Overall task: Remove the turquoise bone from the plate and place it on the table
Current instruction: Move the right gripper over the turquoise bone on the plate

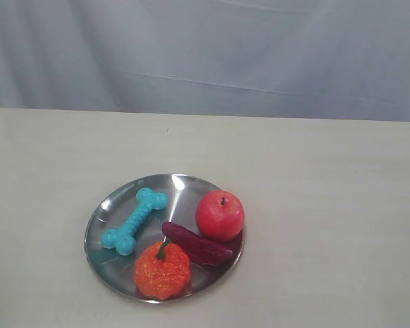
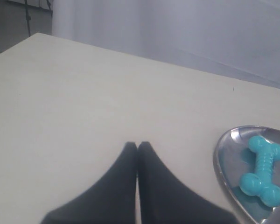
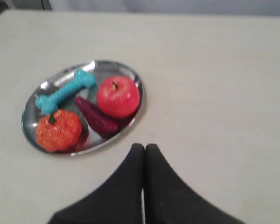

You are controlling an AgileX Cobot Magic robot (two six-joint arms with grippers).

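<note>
Lying diagonally, turquoise bone [image 1: 134, 221], flat on plate [image 1: 184, 193]

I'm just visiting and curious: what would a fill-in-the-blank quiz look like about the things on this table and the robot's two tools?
The plate holds ____ toys.
The bone is ____ in colour.
Between the apple and the pumpkin lies a dark ____ vegetable.
The left tool and the right tool are both ____, not open.
Missing words: four, turquoise, purple, shut.
</note>
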